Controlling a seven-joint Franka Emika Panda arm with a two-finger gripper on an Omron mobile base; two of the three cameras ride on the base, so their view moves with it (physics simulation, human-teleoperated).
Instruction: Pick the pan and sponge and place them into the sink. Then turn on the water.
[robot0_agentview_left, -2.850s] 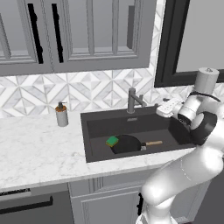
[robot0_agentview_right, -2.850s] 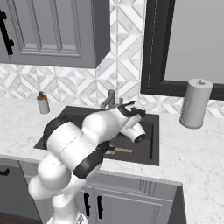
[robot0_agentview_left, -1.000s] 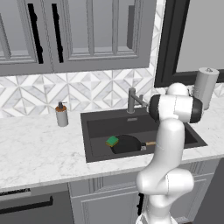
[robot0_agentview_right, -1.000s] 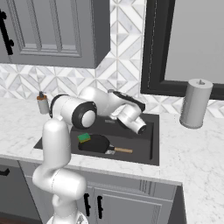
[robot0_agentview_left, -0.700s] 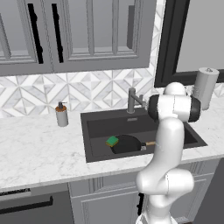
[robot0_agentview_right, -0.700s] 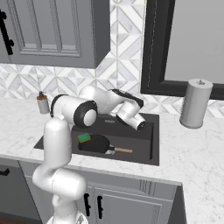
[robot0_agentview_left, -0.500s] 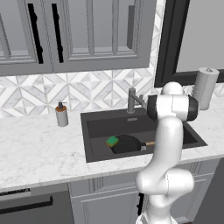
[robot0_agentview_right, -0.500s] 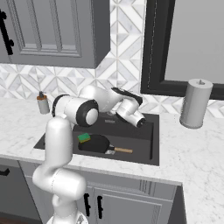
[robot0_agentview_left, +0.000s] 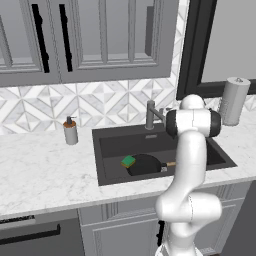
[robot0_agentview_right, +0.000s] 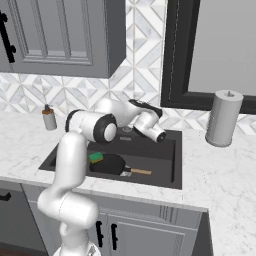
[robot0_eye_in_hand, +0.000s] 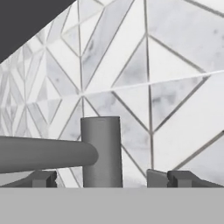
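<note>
The gripper (robot0_eye_in_hand: 101, 178) stands wide open at the faucet (robot0_eye_in_hand: 101, 151), with pan (robot0_agentview_left: 144, 164) and sponge (robot0_agentview_left: 129, 161) lying in the sink (robot0_agentview_left: 107, 175).

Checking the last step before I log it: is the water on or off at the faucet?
Off. No blue stream falls from the faucet into the sink.

A white marble counter (robot0_agentview_left: 45, 170) carried a soap bottle (robot0_agentview_left: 70, 131), a paper-towel roll (robot0_agentview_left: 234, 101) and the inset sink (robot0_agentview_left: 107, 177) (pan (robot0_agentview_left: 145, 164) and sponge (robot0_agentview_left: 128, 161) lay inside).
</note>
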